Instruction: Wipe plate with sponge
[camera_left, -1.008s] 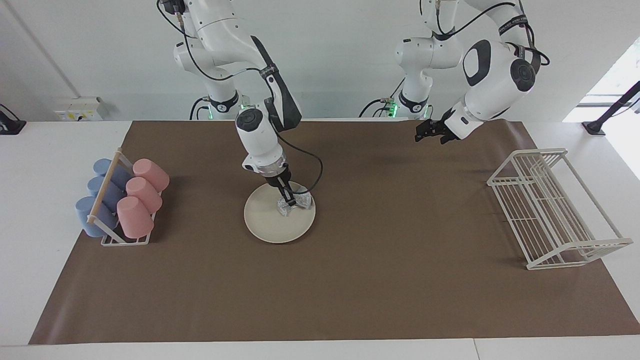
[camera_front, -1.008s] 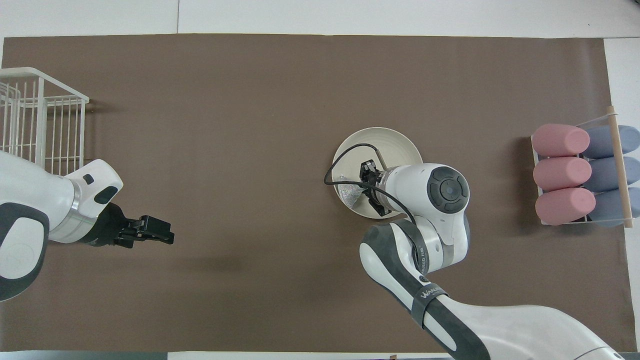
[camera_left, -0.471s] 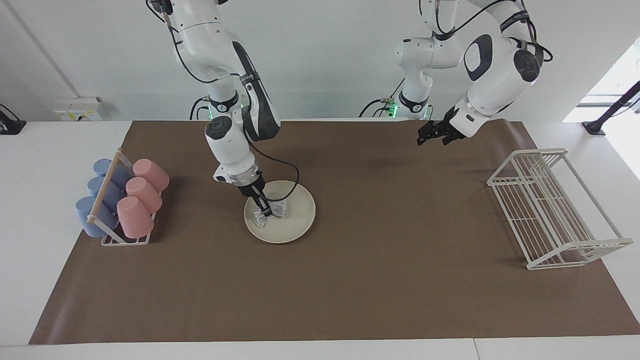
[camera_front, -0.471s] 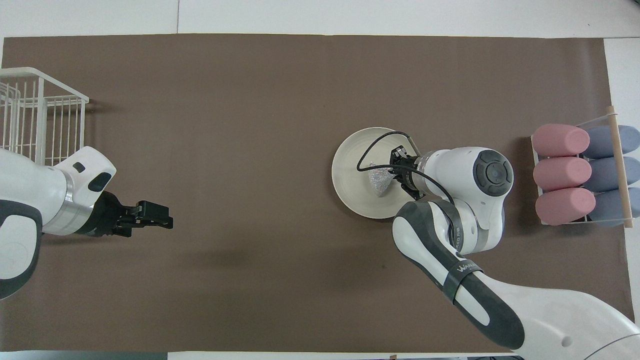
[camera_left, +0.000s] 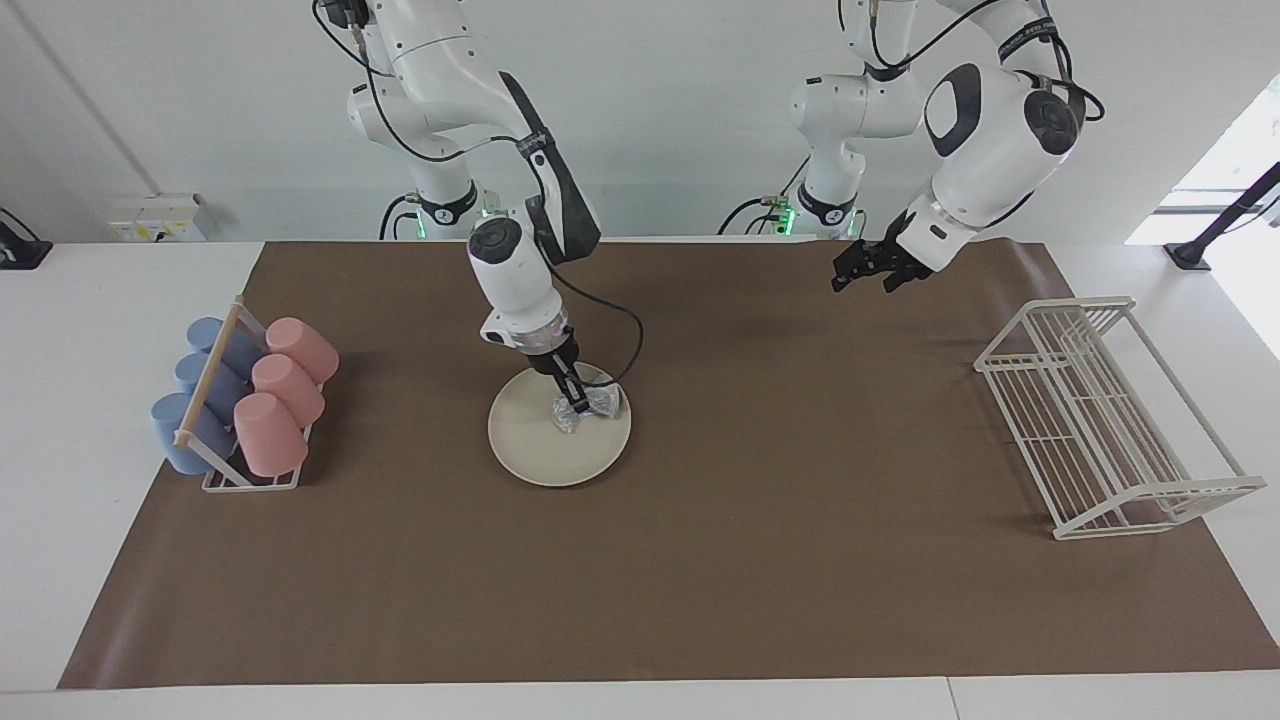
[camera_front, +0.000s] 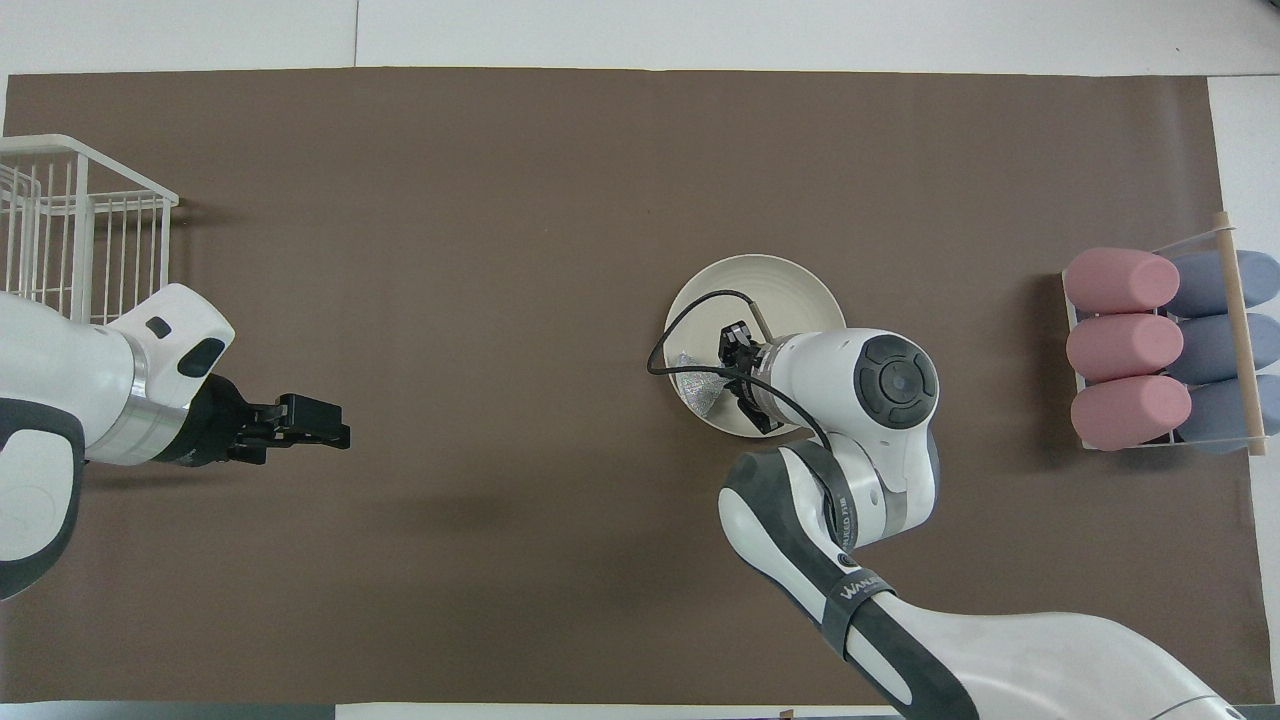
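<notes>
Cream-white plate (camera_left: 558, 437) is seen flat on the brown mat (camera_left: 700, 560) covering the counter, toward the right arm's end and roughly midway between the robots' edge and the edge away from them. The silvery sponge (camera_left: 590, 405) lies on the plate, on the part of its surface toward the left arm's end, close to the rim.

Right hand (camera_left: 573, 396) is clenched on the sponge, fingers pointed steeply down so that the pad is pressed against the plate; this pose is judged to suit a wiping stroke, as contact is kept while the arm sweeps. In the overhead view the sponge (camera_front: 697, 384) shows beside the right hand (camera_front: 733, 375), with bare plate (camera_front: 780, 290) on the side away from the robots. The wipe is judged to be under way, not finished.

Left hand (camera_left: 866, 266) is held in the air over the mat about midway between the robots' edge and the far edge, toward the left arm's end; the arm waits. Its fingers are parted.

A white wire rack (camera_left: 1100, 420) stands at the left arm's end. A holder of pink and blue cups (camera_left: 245, 395) lies at the right arm's end. Both are well apart from the plate, so the sweep is judged unobstructed.
</notes>
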